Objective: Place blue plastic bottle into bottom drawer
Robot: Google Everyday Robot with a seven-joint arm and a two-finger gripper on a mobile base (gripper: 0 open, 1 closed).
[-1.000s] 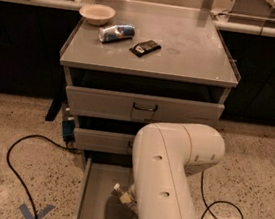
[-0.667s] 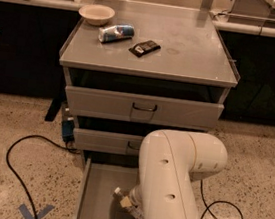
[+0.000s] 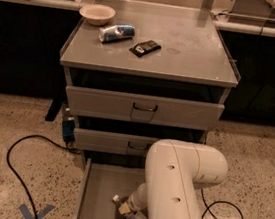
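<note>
1. Surface [image 3: 195,53]: grey cabinet top, raised rim.
2. Bowl [image 3: 96,13]: pale, upright, back-left corner of surface.
3. Can [image 3: 117,32]: blue and silver, on its side, just right of bowl.
4. Packet [image 3: 145,48]: flat, black, right of can, apart from it.
5. Top drawer [image 3: 142,108]: grey, dark handle, pulled slightly out.
6. Middle drawer [image 3: 123,142]: same, below it.
7. Floor [image 3: 20,116]: speckled; 2 black cables, left [image 3: 12,163] and right [image 3: 224,216]; blue tape mark [image 3: 33,214].

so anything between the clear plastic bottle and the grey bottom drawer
Nothing visible. The clear plastic bottle is already inside the open grey bottom drawer, the gripper at its neck; the white arm hides the drawer's right side.
</note>
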